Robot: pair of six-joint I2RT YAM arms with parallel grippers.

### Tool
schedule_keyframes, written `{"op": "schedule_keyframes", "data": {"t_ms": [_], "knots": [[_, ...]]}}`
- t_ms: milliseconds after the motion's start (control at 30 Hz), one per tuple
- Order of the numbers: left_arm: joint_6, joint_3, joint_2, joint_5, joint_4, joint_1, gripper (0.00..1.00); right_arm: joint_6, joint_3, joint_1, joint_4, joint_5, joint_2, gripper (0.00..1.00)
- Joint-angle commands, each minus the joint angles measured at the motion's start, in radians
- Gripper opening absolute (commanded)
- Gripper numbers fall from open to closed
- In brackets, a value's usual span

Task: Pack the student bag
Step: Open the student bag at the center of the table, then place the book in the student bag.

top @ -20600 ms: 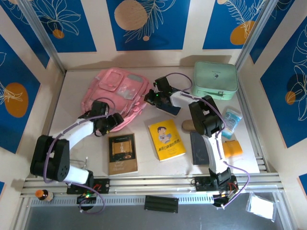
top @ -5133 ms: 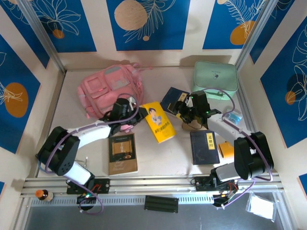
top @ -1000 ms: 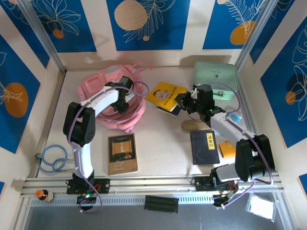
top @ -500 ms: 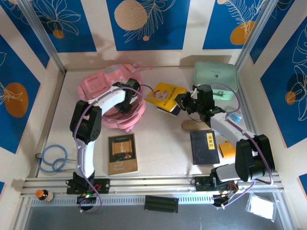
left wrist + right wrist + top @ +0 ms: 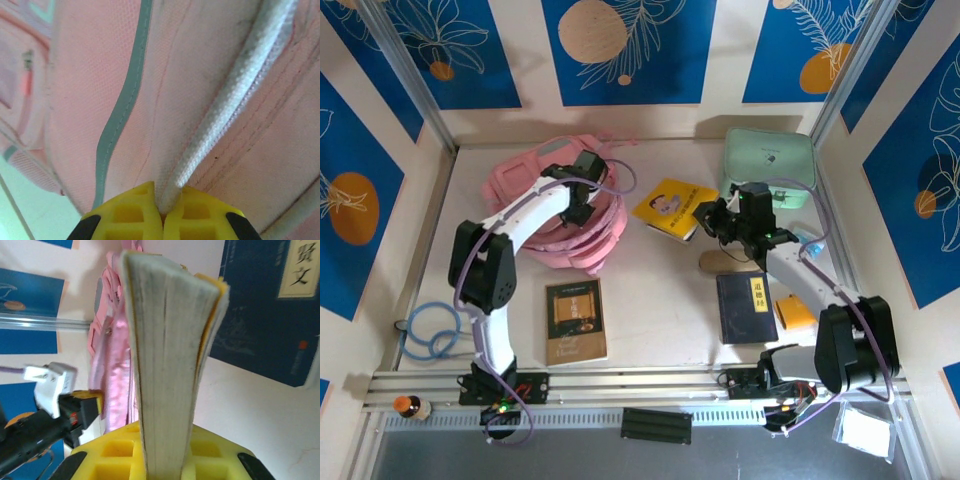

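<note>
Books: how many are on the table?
4: a yellow book held in the right fingers, a brown book front left, a dark blue book front right, another beneath the yellow.

Bright, even light from above; shadows faint, soft on table (image 5: pixel 650 320). Top view sharp. Left wrist: student bag (image 5: pixel 200 100) fabric crisp at centre, blurred at 10 o'clock. Right wrist: background soft, smeared at 9 o'clock.

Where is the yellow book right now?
In the top view, the yellow book is toward the back of the table, right of centre, between the pink bag and the mint case. The right gripper holds it.
</note>
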Motion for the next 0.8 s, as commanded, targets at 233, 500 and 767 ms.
{"op": "schedule_keyframes", "data": {"t_ms": [233,500,767], "knots": [[-0.038,0.064,-0.214,0.091,0.063,-0.012,0.00,-0.034,-0.039,-0.021,0.097,-0.092,-0.079,0.00],[-0.085,0.079,-0.253,0.168,0.104,-0.024,0.00,0.040,-0.113,0.071,0.258,-0.089,-0.090,0.00],[-0.157,0.083,-0.252,0.234,0.168,-0.035,0.00,0.098,-0.106,0.183,0.339,-0.033,-0.024,0.00]]}}
